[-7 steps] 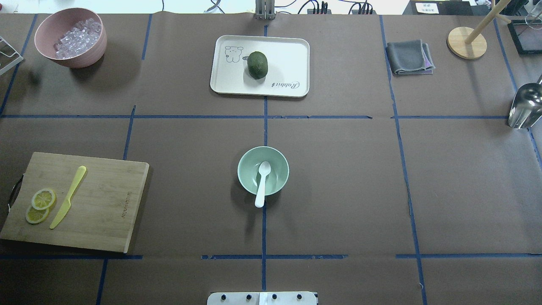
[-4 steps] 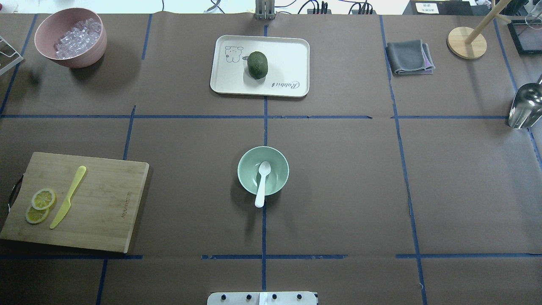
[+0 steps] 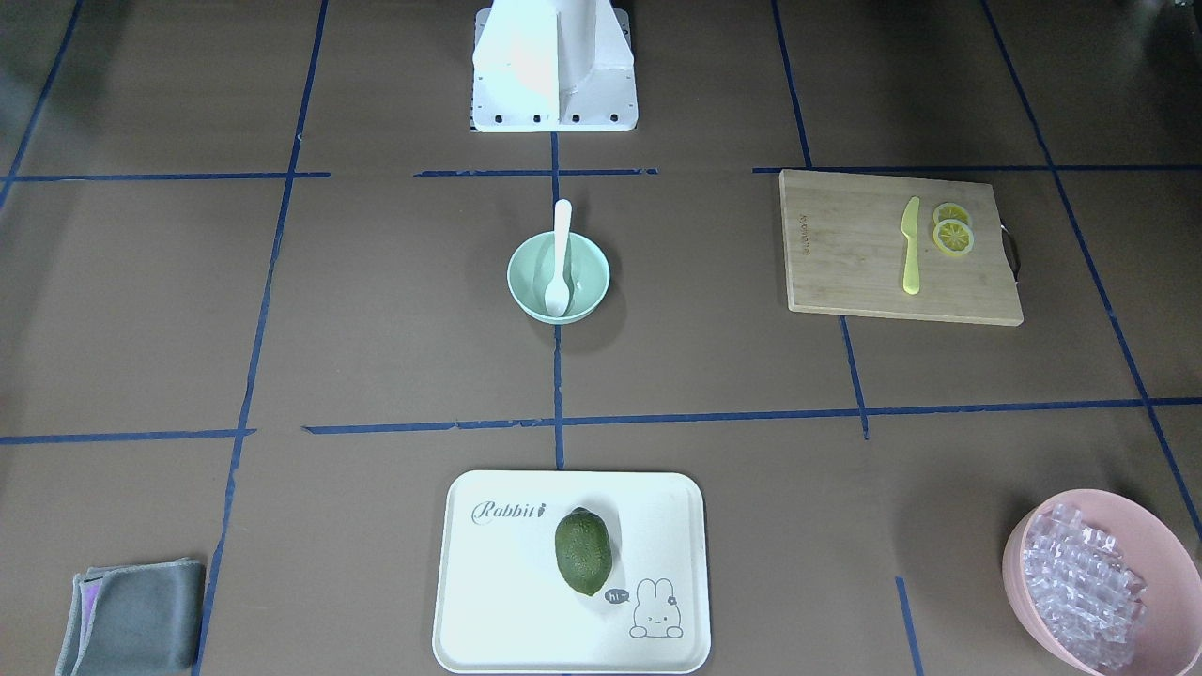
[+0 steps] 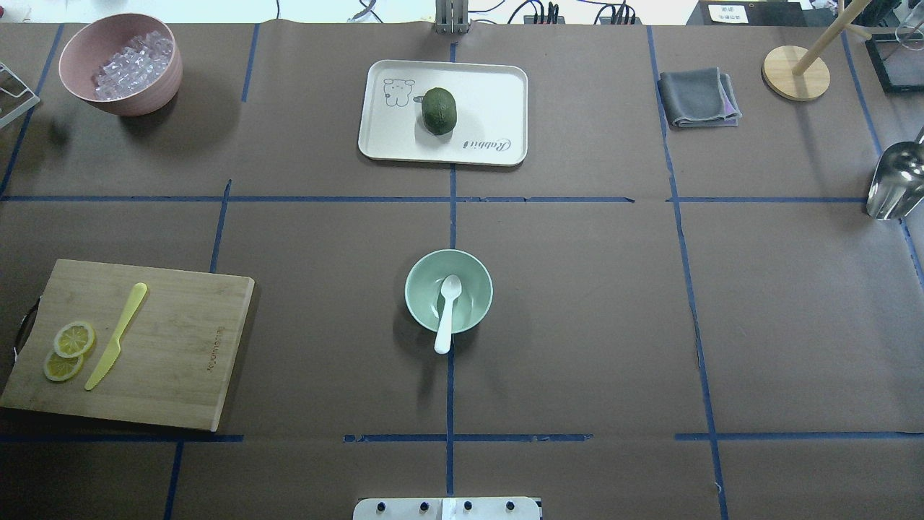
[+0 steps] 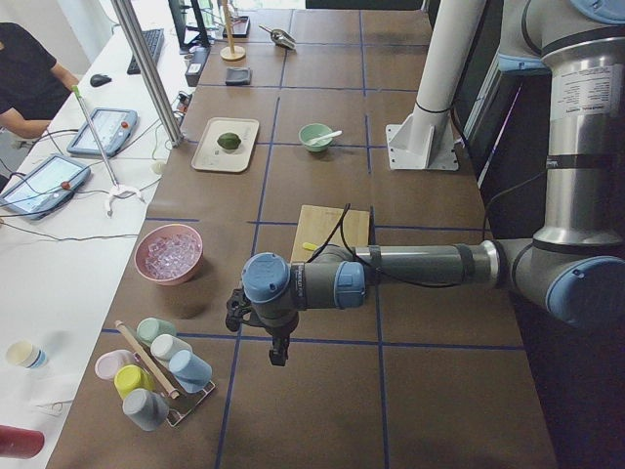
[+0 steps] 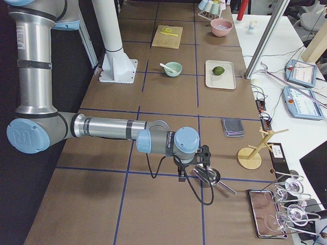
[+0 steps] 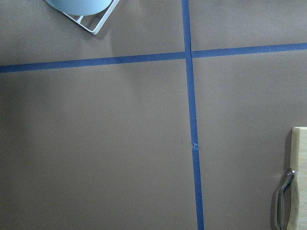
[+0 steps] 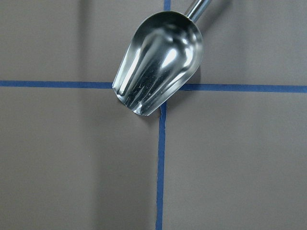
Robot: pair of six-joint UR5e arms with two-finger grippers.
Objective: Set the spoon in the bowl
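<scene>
The white spoon lies with its head inside the mint-green bowl at the table's middle, and its handle sticks out over the rim on the robot's side. The spoon and the bowl show the same in the front-facing view. Both arms are far from the bowl. My left gripper hangs over the table's left end, and my right gripper hangs over the right end beside a metal scoop. They show only in the side views; the right one is open, but I cannot tell if the left one is open or shut.
A cutting board holds lemon slices and a yellow knife. A white tray carries a green fruit. A pink bowl of ice, a grey cloth and a wooden stand stand along the far edge.
</scene>
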